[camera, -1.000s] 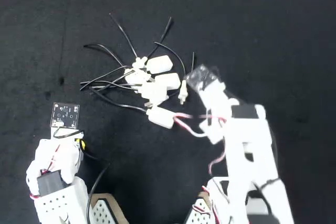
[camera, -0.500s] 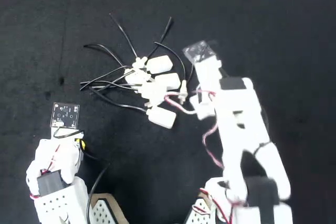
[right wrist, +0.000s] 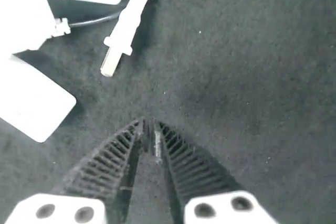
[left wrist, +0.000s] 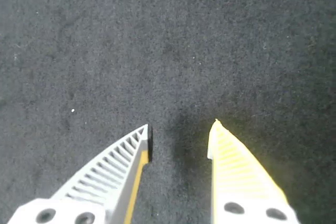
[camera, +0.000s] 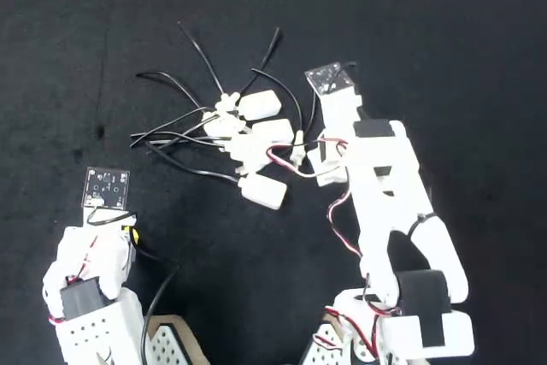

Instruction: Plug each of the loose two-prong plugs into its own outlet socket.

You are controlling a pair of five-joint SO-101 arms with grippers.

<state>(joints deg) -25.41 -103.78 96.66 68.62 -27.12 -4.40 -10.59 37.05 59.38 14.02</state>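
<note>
**High view, clock directions read on that view.** At 7 o'clock, nearest the bases, the left arm [camera: 90, 275] stands low over the black tabletop [camera: 479, 83].

**Left wrist view.** The left end effector [left wrist: 178, 140] has its two fingers apart. It holds nothing, and bare cloth lies between and beyond them.

**High view.** From its base at 5 o'clock the right arm [camera: 385, 194] stretches toward the centre. Its wrist ends on the 3 o'clock side of the white cluster.

**Right wrist view.** The right end effector [right wrist: 151, 129] has its fingertips together, empty, over the cloth. Just beyond the tips, apart from them, lies a loose plug [right wrist: 123, 27]. It is white and flat on the cloth, with its prong end turned toward the end effector and its black cord leading away. White outlet sockets [right wrist: 23, 106] lie beside it.

**High view, farther field.** The plug sits just at 9 o'clock of the right arm, at the 3 o'clock edge of the sockets. These bunch toward 11 o'clock of centre. A lone socket [camera: 262, 191] lies on their 6 o'clock side. Black cords [camera: 167, 83] fan from the bunch toward 9, 11 and 12 o'clock.
</note>
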